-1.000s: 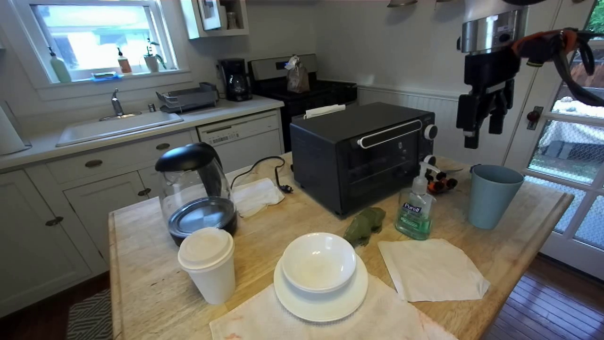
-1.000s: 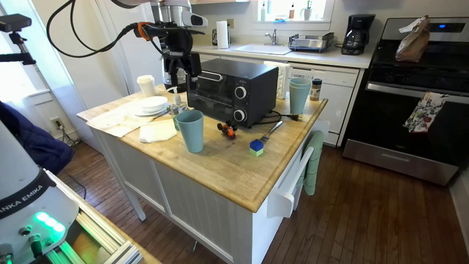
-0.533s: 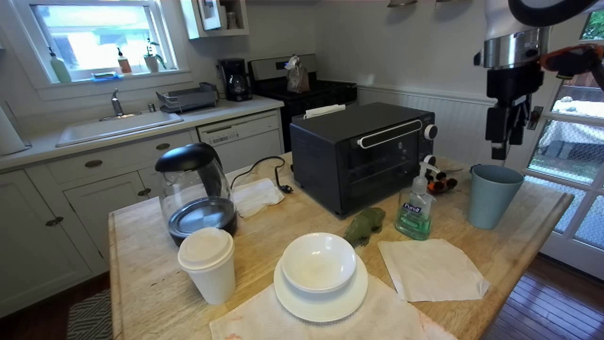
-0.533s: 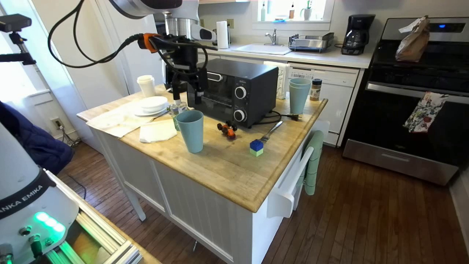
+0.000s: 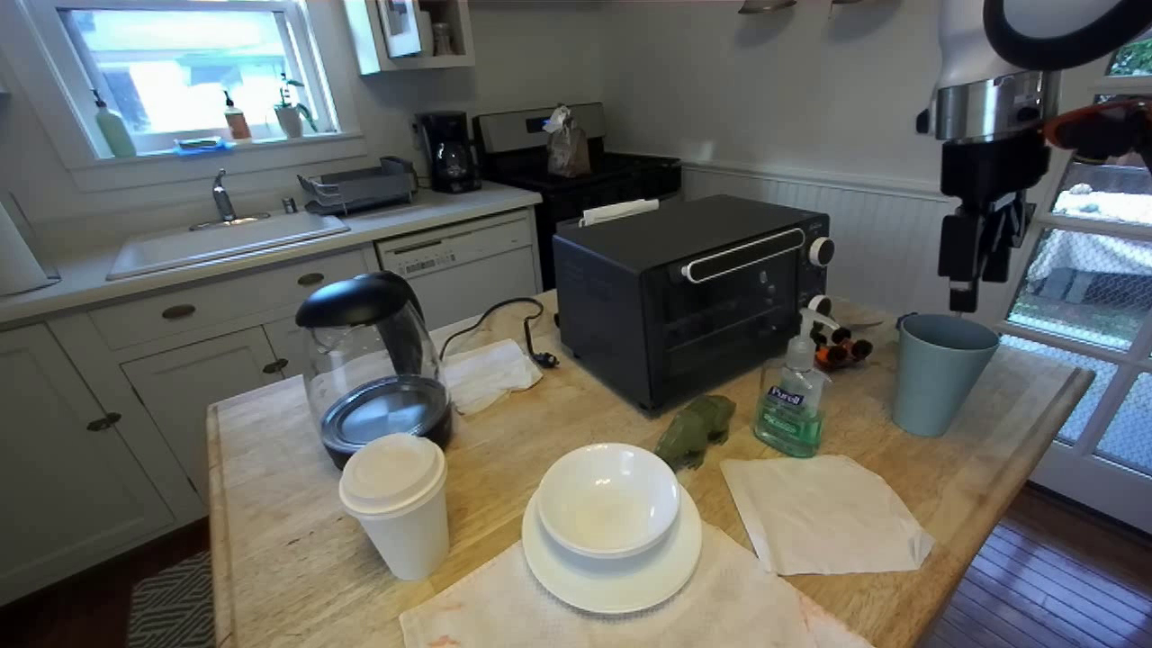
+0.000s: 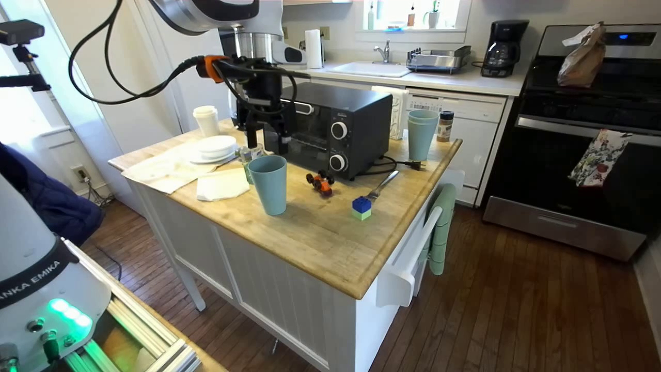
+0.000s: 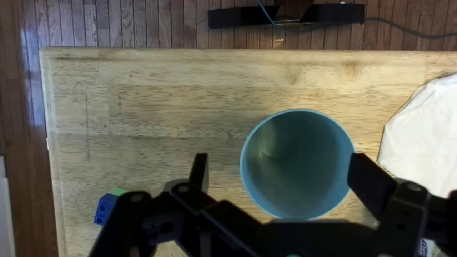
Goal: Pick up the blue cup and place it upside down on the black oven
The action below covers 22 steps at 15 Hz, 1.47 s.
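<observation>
In an exterior view, the gripper [image 5: 979,286] has been brought lower and further towards the right-hand edge of the worktop [image 5: 279,504] within the last second, so that it is now poised over the blue cup [image 5: 940,382]. The cup is left upright and unmoved near that edge, and has yet to be carried to the black oven [image 5: 691,297].

In an exterior view where a toy block [image 6: 361,206] is seen in from the nearest corner, the same drop is shown: the fingertips [image 6: 252,139] appear just above the cup's rim, not yet around it. By the far right corner, what seem to be nested cups [image 6: 422,135] of like colour are placed; judging by the gripper's position, these are not meant.

In the wrist view, the fingers [image 7: 197,169] are spread wide and nothing is held. The cup's mouth is framed between them, set in from the edge along the top. The rim is overlapped in the picture by the finger beside the napkin [image 7: 425,142]; whether the two touch cannot be told. The approach is judged nearly done, but a slight shift towards the napkin seems called for before any descent, or the rim may be struck.
</observation>
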{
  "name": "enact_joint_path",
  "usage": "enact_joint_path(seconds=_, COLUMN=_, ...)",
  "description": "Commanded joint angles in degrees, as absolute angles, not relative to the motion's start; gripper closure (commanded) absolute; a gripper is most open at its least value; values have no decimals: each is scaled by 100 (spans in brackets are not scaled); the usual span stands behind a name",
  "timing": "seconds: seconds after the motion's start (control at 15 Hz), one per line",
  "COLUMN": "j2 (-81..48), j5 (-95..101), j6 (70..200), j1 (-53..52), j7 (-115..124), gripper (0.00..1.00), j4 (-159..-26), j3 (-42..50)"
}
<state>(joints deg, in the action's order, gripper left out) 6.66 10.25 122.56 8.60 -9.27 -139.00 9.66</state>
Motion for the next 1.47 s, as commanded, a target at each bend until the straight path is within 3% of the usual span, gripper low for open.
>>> enact_joint_path(seconds=0.0, j2=243, j5=997, j6=12082, j1=943, j7=-1124, gripper=0, j4=-13724, j3=1051)
enact_joint_path(seconds=0.87, j2=-696, j5=-224, j6=12839, j1=1284, j7=-2618, gripper=0, j4=-13378, j3=1211)
enact_joint_path(seconds=1.4, j2=-1013, j5=544, j6=13423, j1=1238, j7=-1731, gripper=0, j4=-13251, j3=1294)
